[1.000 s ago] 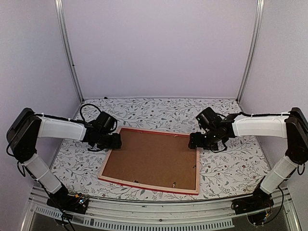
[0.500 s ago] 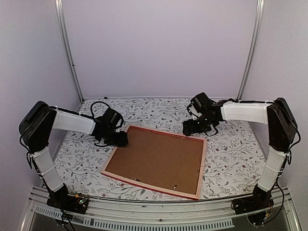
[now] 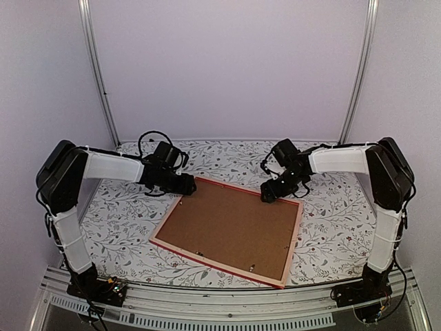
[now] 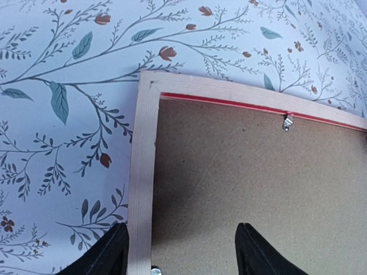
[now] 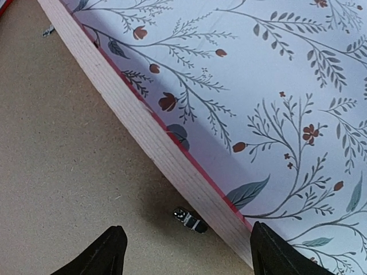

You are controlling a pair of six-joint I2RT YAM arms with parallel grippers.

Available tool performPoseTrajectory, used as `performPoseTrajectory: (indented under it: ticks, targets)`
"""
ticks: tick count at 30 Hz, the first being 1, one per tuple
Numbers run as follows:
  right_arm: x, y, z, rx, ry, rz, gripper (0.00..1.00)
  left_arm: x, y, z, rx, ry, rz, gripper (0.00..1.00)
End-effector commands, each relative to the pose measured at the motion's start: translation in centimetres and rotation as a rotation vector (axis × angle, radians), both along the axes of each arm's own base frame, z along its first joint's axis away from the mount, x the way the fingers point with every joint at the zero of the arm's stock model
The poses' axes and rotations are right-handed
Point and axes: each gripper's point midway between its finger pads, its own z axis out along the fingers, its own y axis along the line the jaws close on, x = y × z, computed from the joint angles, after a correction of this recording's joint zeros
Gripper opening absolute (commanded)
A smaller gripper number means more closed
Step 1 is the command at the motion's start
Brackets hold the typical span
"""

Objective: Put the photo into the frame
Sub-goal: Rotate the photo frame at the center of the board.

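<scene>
The large thin-railed rectangular picture frame with pale wood back (image 4: 142, 172) lies face down on the floral-patterned tabletop (image 3: 331, 227), with only a thin line of its bright red front showing along the edges. A plain brown backing board (image 3: 227, 224) fills its opening.

The left gripper (image 4: 180, 229) hangs over the frame's far left corner with its fingers (image 4: 109, 255) spread wide. One finger is over the patterned cloth outside the rail and the other over the brown board, so the wooden side rail runs up between them, closer to the outer finger. Ahead of the fingers the corner joint shows, and beyond the inner finger a small metal tab (image 4: 287, 121) sits at the far rail.

The right gripper (image 5: 186, 229) hovers at the frame's far right corner, its fingers (image 5: 109, 252) also spread. The pale rail passes diagonally between them, with brown board on one side and cloth on the other. A small dark metal clip (image 5: 191, 220) lies on the board just inside the rail, between the fingertips.

Neither pair of fingers pinches anything.
</scene>
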Motion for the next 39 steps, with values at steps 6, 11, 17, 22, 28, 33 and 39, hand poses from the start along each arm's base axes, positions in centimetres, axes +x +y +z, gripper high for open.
performPoseTrajectory:
  ticks: [6, 11, 17, 22, 28, 33, 39]
  targets:
    - [2.1, 2.3, -2.0, 0.034, 0.020, 0.065, 0.61, 0.1, 2.4, 2.0, 0.037, -0.046, 0.082, 0.80]
    - [3.1, 1.5, -3.1, -0.028, 0.007, 0.031, 0.51, -2.4, 4.5, 2.6, 0.062, -0.022, 0.118, 0.83]
    - [3.7, -0.3, -4.4, -0.077, 0.013, -0.043, 0.41, -6.9, 6.8, 3.2, 0.024, 0.004, 0.149, 0.84]
    - [4.4, -3.2, -4.8, -0.046, 0.051, -0.206, 0.31, -11.4, 8.1, 1.4, -0.036, 0.100, 0.181, 0.85]
    - [4.1, -6.6, -4.7, 0.060, 0.101, -0.405, 0.24, -13.6, 7.8, 0.5, -0.154, 0.153, 0.216, 0.88]
    - [0.2, -6.5, -5.4, 0.141, 0.160, -0.475, 0.22, -12.7, 6.7, 0.2, -0.175, 0.154, 0.205, 0.89]
    - [-5.9, -4.0, -5.1, 0.194, 0.188, -0.489, 0.26, -10.5, 4.3, 1.3, -0.222, 0.131, 0.155, 0.89]
